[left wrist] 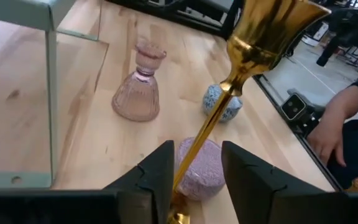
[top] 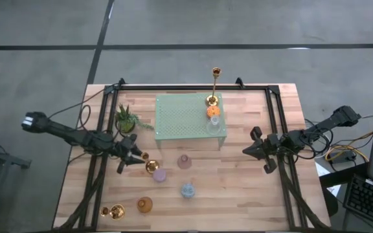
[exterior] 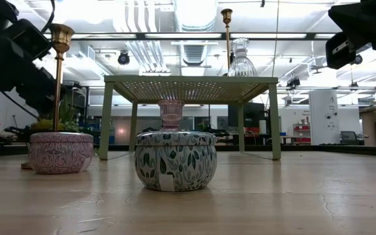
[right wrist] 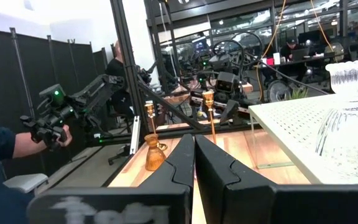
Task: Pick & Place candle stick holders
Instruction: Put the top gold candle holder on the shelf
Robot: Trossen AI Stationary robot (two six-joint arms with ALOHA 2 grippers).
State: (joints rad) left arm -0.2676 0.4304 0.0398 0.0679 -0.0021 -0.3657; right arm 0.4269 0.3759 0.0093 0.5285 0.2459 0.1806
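Note:
A tall gold candlestick (top: 149,163) stands near the table's middle left; its cup (left wrist: 272,28) and stem (left wrist: 207,127) show in the left wrist view. My left gripper (top: 138,158) is open, with one finger on each side of the stem; I cannot tell whether they touch it. A second gold candlestick (top: 214,84), an orange holder (top: 212,111) and a clear glass holder (top: 215,122) stand on the pale green perforated stand (top: 183,116). A third gold one (top: 113,211) is at the near left. My right gripper (top: 251,151) is shut and empty, right of the stand.
Pink glass holder (top: 184,162), purple one (top: 159,175), blue patterned one (top: 188,190) and amber one (top: 145,205) stand on the wood in front of the stand. A small potted plant (top: 127,120) is left of the stand. A black frame (top: 193,86) borders the table. A person's hand (left wrist: 331,134) shows beyond the edge.

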